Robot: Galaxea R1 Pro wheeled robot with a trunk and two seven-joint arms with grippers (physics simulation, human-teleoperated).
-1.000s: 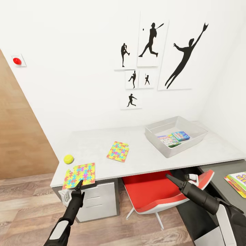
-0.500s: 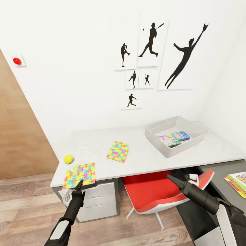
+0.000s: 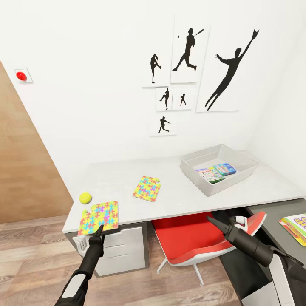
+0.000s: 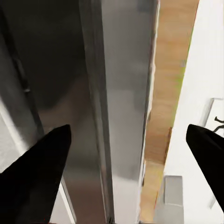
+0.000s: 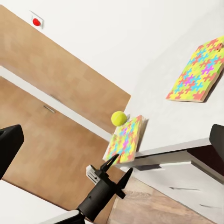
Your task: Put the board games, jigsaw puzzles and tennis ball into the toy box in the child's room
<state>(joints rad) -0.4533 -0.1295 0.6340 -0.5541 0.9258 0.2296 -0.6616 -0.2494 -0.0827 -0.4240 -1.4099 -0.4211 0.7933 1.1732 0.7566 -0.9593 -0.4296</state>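
Left black gripper (image 3: pixel 99 230) is hovering spread apart below the pale grey desk's (image 3: pixel 178 195) front-left corner, under the multicoloured notched puzzle sheet (image 3: pixel 99 217). Right black gripper (image 3: pixel 211 221), fingers parted in its wrist view, is hanging over the red swivel chair (image 3: pixel 187 238). Right wrist view is catching the fuzzy yellow-green ball (image 5: pixel 118 117) beside that sheet; head view is showing the grey sloped tray (image 3: pixel 219 168) holding one blue and one white-and-green printed box (image 3: pixel 216 172).

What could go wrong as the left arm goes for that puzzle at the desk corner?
The near puzzle overhangs the desk edge, so an upward nudge from the open left tool just below could flip it onto the floor. The ball lies close beside it and might roll off. The thin sheet may also slip from the tool's pointed fingertips.
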